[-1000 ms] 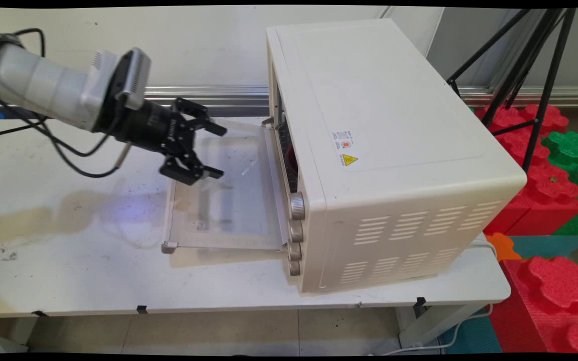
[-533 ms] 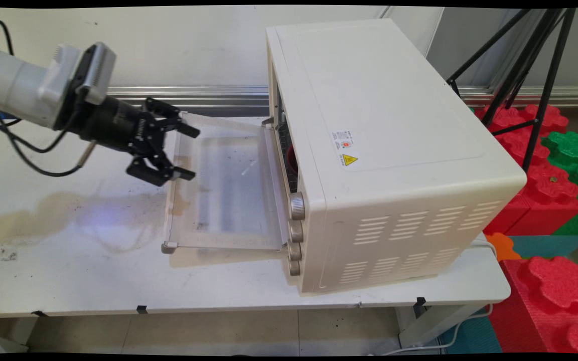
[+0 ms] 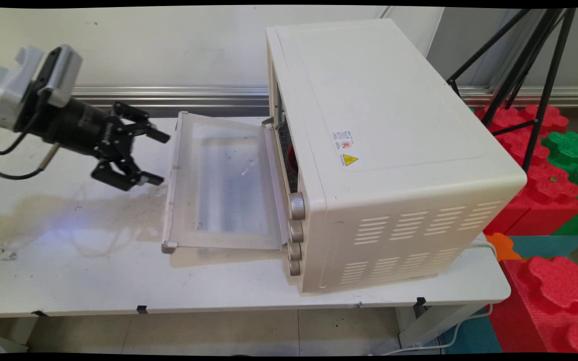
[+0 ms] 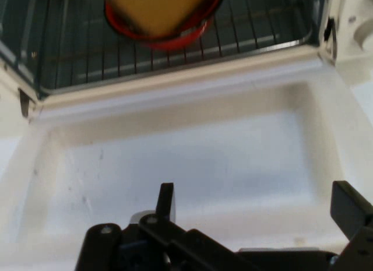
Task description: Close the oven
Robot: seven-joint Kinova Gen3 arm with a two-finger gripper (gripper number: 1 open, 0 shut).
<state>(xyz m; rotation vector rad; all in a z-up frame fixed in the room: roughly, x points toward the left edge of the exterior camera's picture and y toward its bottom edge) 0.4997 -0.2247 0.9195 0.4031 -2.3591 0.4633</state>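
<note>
A cream toaster oven point(image 3: 389, 145) stands on the white table point(image 3: 68, 271) with its glass door point(image 3: 224, 180) folded down flat toward the left. My gripper point(image 3: 154, 156) hovers just left of the door's outer edge, open, with nothing between its fingers. In the hand view the gripper point(image 4: 256, 204) looks across the lowered door point(image 4: 192, 160) into the oven. Inside, a red bowl point(image 4: 166, 32) holding something yellow sits on the wire rack point(image 4: 70, 49). In the main view only a sliver of the red bowl point(image 3: 291, 161) shows in the oven mouth.
Several silver knobs point(image 3: 296, 205) run down the oven's front right side. A black tripod point(image 3: 535, 75) and red and green foam blocks point(image 3: 545, 190) stand right of the table. Brownish shadows point(image 3: 43, 210) mark the table's left part.
My gripper has drawn back leftward, from above the lowered door to just past its outer edge. It stayed open. The oven door has not moved.
</note>
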